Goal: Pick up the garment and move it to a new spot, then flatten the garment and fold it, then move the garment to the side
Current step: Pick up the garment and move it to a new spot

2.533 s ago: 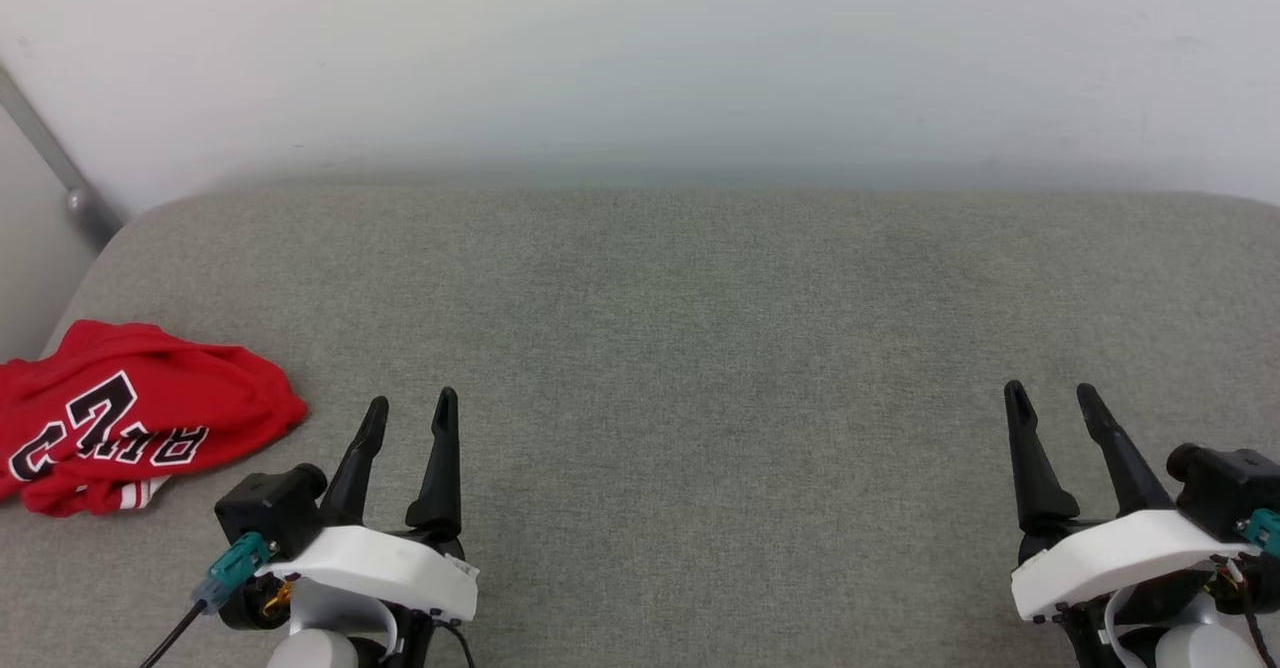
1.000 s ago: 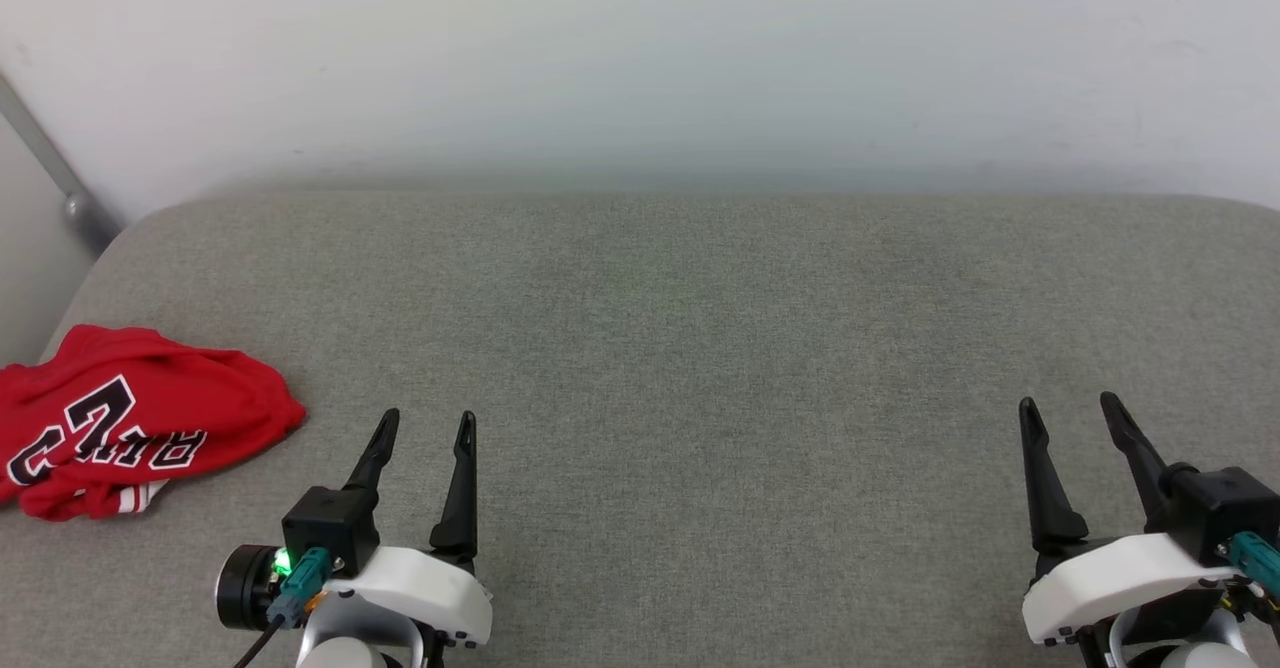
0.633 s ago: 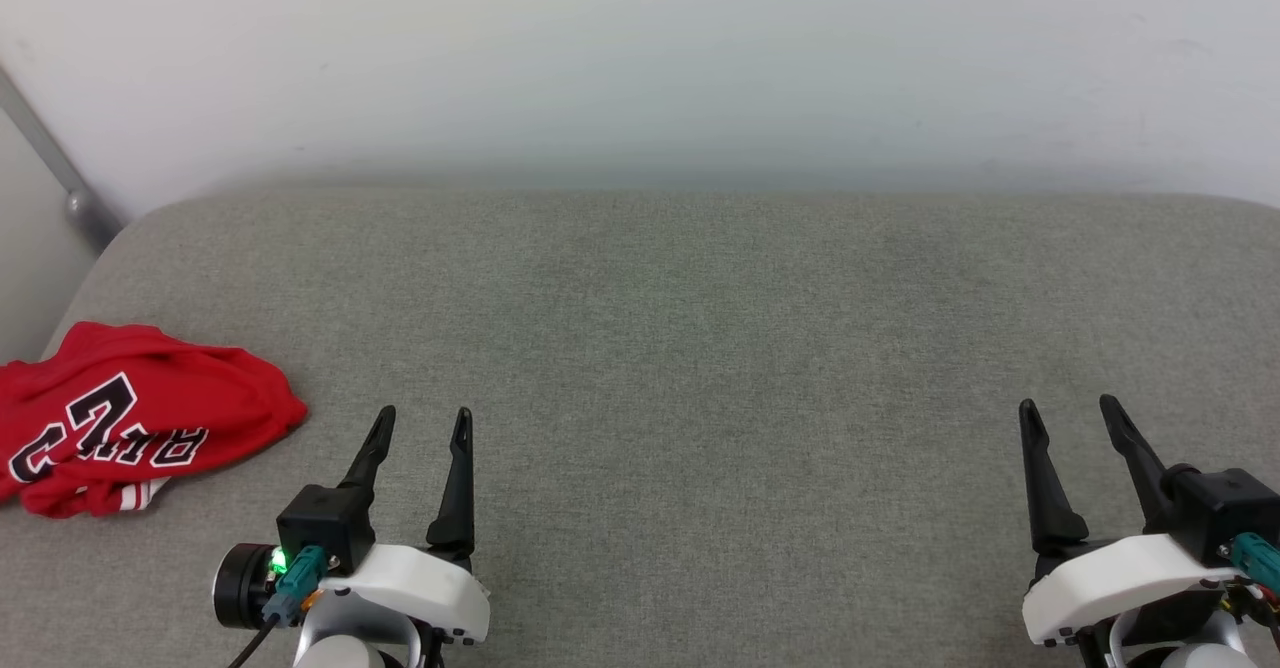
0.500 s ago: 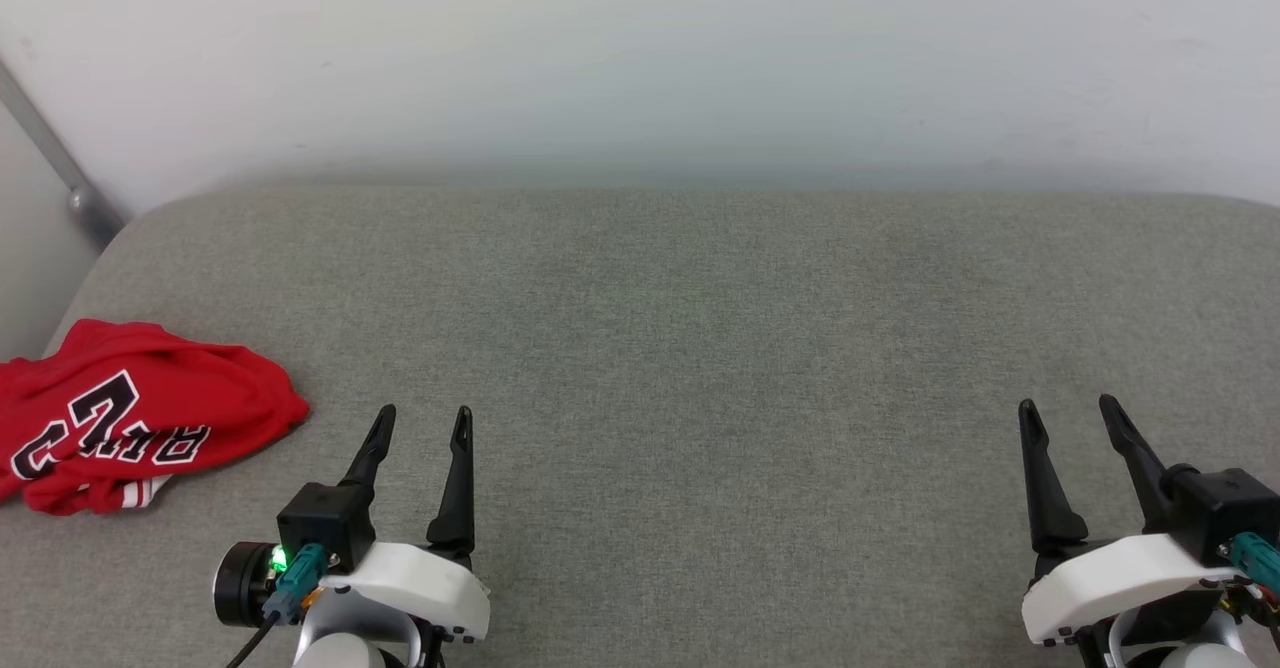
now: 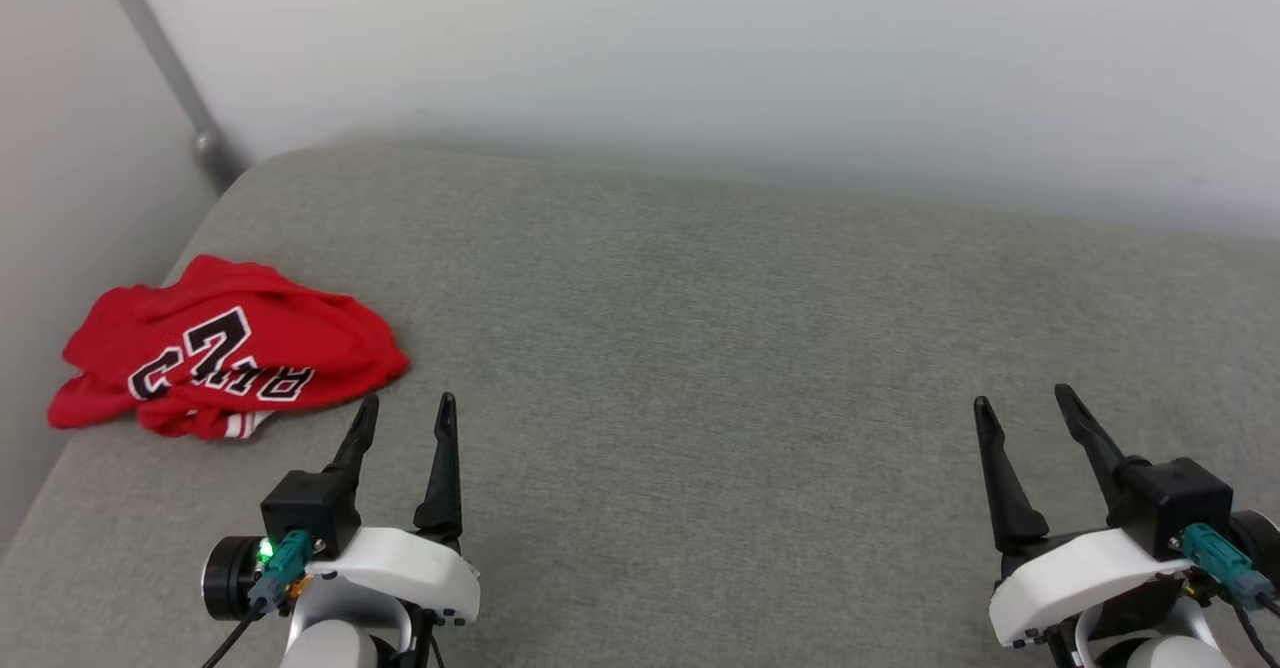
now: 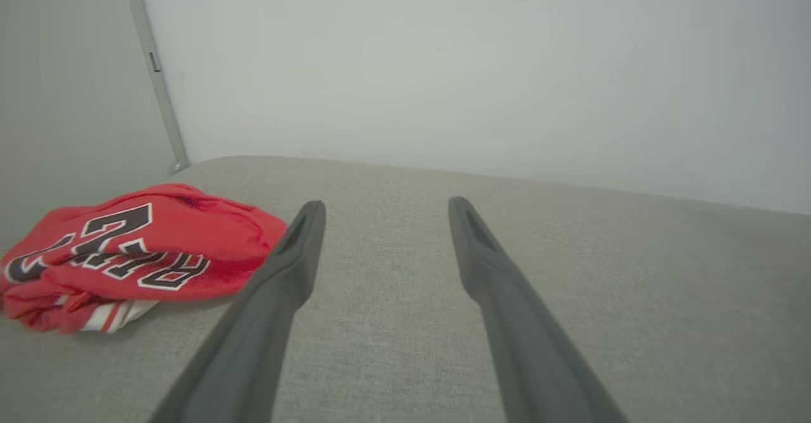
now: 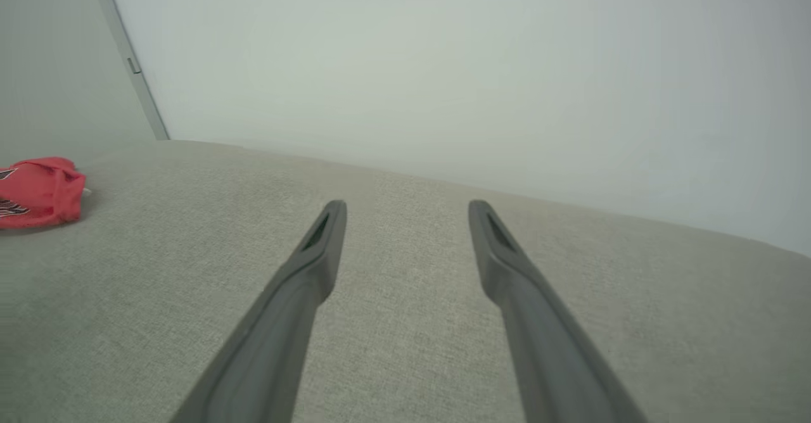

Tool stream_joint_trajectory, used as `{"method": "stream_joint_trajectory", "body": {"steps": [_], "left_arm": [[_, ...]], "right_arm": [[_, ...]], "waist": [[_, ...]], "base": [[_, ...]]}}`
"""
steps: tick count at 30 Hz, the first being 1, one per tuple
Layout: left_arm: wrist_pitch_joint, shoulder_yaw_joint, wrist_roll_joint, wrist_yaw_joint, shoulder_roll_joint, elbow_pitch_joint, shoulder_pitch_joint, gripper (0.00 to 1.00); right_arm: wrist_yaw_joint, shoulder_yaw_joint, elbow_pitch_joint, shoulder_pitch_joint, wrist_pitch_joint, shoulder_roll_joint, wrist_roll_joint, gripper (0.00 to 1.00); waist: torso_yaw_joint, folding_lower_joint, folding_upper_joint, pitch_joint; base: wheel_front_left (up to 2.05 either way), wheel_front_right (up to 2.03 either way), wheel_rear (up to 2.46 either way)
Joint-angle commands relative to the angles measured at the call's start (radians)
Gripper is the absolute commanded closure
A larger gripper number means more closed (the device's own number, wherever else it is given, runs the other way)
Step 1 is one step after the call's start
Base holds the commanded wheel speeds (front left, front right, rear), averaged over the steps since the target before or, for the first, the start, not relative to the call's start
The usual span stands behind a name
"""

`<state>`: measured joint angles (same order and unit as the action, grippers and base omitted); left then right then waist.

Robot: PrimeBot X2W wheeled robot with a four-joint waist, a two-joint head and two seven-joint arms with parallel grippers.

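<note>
The garment (image 5: 230, 353) is a crumpled red jersey with black white-edged lettering and a bit of striped trim, lying at the left end of the grey cushion. The left wrist view has the garment (image 6: 127, 252) at its left, and the right wrist view catches the garment (image 7: 38, 192) at its far left edge. My left gripper (image 5: 408, 407) is open and empty, its tips just right of and below the garment, apart from it. My right gripper (image 5: 1022, 400) is open and empty far to the right.
A wide grey fabric cushion (image 5: 700, 328) runs across the view, backed by a pale wall (image 5: 700, 48). A grey metal bar (image 5: 165, 58) runs down the wall corner at the upper left. The cushion's left edge drops off beside the garment.
The head camera has turned left, so the whole scene has shifted right and the wall corner shows more. Both grippers stay open and keep nearly the same pose; the garment lies as before.
</note>
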<state>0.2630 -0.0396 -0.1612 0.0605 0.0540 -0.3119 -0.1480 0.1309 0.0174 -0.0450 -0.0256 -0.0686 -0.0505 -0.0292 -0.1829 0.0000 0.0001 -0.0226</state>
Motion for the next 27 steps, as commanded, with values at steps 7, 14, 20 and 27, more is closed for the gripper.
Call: {"method": "stream_joint_trajectory", "body": {"steps": [7,14,20,27], "left_arm": [[0.003,0.018,-0.017,-0.001,0.002,-0.008,-0.006,0.00],[0.003,0.031,-0.031,-0.006,0.000,-0.009,-0.016,0.00],[0.003,0.042,-0.040,-0.012,-0.001,-0.001,-0.011,0.00],[0.003,0.059,-0.055,-0.018,-0.003,0.021,-0.005,0.00]], "right_arm": [[0.000,-0.037,-0.005,-0.023,0.004,0.000,0.003,0.00],[0.000,-0.080,-0.025,-0.055,0.001,0.000,0.019,0.00],[0.000,-0.120,-0.032,-0.086,-0.001,0.000,0.021,0.00],[0.000,-0.158,-0.051,-0.126,-0.003,0.000,0.012,0.00]], "waist": [[-0.183,0.0000,-0.0001,-0.006],[-0.295,0.0000,-0.0001,-0.018],[-0.348,0.0000,-0.0001,-0.029],[-0.354,0.0000,-0.0001,-0.048]], "base": [[0.00,0.00,0.00],[0.00,0.00,0.00],[0.00,0.00,0.00],[0.00,0.00,0.00]]}}
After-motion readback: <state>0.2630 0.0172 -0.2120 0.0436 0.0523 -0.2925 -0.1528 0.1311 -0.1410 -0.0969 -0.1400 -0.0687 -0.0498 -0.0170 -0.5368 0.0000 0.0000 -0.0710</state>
